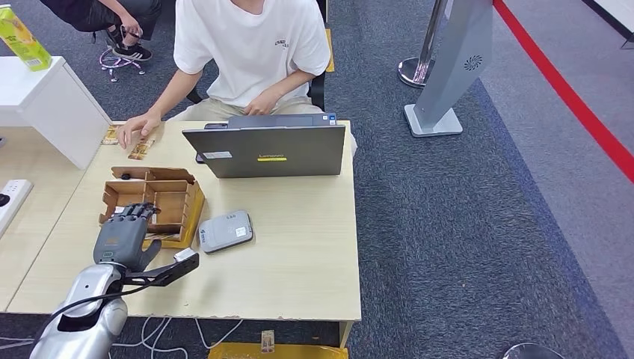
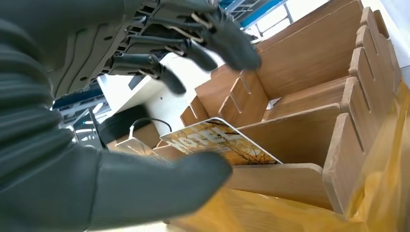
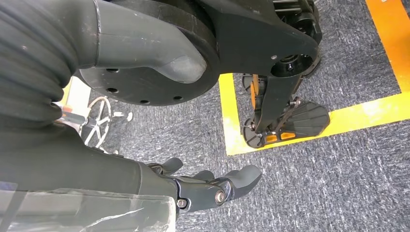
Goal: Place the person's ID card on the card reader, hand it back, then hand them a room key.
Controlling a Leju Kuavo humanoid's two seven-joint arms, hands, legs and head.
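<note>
My left hand (image 1: 123,235) hovers over the near end of the wooden card box (image 1: 173,196) on the table. In the left wrist view its fingers (image 2: 212,36) are spread above and its thumb (image 2: 159,191) lies below a patterned hotel room key (image 2: 220,142) that leans in a box slot; the hand holds nothing. The grey card reader (image 1: 225,230) lies right of the box with no card on it. The person's hand (image 1: 137,127) rests on the far left of the table by two small cards (image 1: 140,148). My right hand (image 3: 208,186) hangs over the floor, fingers loose, holding nothing.
An open grey laptop (image 1: 268,149) stands at the table's far side before the seated person (image 1: 250,45). A white cabinet (image 1: 45,105) and a power strip (image 1: 11,196) lie to the left. A silver stand (image 1: 448,67) is on the carpet to the right.
</note>
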